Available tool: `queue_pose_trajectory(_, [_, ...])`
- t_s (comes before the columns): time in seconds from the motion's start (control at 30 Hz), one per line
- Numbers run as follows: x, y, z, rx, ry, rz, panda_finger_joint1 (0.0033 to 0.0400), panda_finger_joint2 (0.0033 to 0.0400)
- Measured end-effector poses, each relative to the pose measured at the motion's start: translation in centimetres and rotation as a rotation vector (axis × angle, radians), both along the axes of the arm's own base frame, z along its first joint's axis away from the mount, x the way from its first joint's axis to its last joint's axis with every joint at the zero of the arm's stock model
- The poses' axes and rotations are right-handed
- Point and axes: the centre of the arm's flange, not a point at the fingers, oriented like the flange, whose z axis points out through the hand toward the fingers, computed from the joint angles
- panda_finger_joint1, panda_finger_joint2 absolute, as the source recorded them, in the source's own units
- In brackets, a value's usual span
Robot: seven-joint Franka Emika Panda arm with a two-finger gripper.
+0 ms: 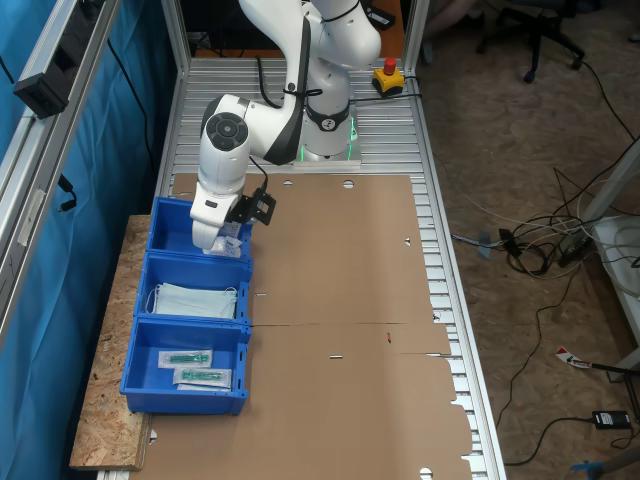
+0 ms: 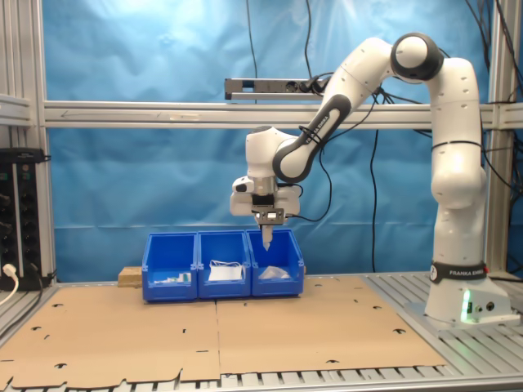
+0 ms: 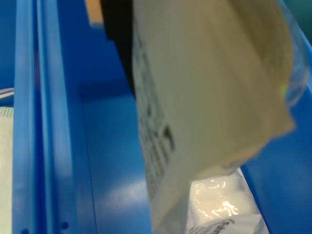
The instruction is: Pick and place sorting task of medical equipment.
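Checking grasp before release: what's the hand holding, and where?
A white sachet, pinched at its upper edge and hanging below the hand over the end bin.

A ribbed aluminium desk (image 1: pixel 400 110) carries flat brown cardboard sheets (image 1: pixel 340 300), a yellow box with a red button (image 1: pixel 388 78), and three joined blue plastic bins (image 1: pixel 190 330) on a chipboard slab (image 1: pixel 105 420).

Robotics lab or test cell. White arm (image 2: pixel 445 163) bolted to slotted aluminium tabletop (image 1: pixel 390 120), cardboard sheets (image 1: pixel 340 300) laid over it. Aluminium profile frame (image 2: pixel 163 114) hung with blue curtain (image 2: pixel 147 49). Red emergency-stop button (image 1: pixel 389 75) behind arm base. Loose cables (image 1: pixel 540 240) across carpeted floor, office chair (image 1: pixel 540 30) nearby. Three blue sorting bins (image 1: pixel 190 330) in row.
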Motion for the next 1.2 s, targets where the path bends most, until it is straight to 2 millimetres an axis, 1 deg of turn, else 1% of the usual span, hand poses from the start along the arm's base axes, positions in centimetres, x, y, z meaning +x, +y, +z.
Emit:
queue_pose_trajectory(0.4, [0.0, 0.0, 0.0, 0.001, 0.004, -0.001, 0.006, 0.006])
queue_pose_trajectory(0.43, [-0.1, 0.0, 0.0, 0.001, 0.005, -0.001, 0.0167, 0.0167])
queue_pose_trajectory(0.67, [-0.1, 0.0, -0.1, 0.002, 0.008, -0.002, 0.0167, 0.0167])
queue_pose_trajectory(0.7, [-0.1, 0.0, -0.1, 0.002, 0.008, -0.002, 0.0339, 0.0339])
queue_pose_trajectory(0.87, [-0.1, 0.1, -0.1, 0.002, 0.01, -0.001, 0.0339, 0.0339])
queue_pose_trajectory(0.9, [-0.1, 0.1, -0.1, 0.002, 0.01, 0.0, 0.0384, 0.0384])
queue_pose_trajectory(1.07, [0.1, 1.0, 0.3, -0.001, 0.007, 0.017, 0.0384, 0.0384])
queue_pose_trajectory(1.1, [0.1, 1.3, 0.5, -0.002, 0.006, 0.023, 0.0396, 0.0396])
queue_pose_trajectory(1.2, [0.1, 2.5, 0.9, -0.007, 0.002, 0.043, 0.0396, 0.0396])
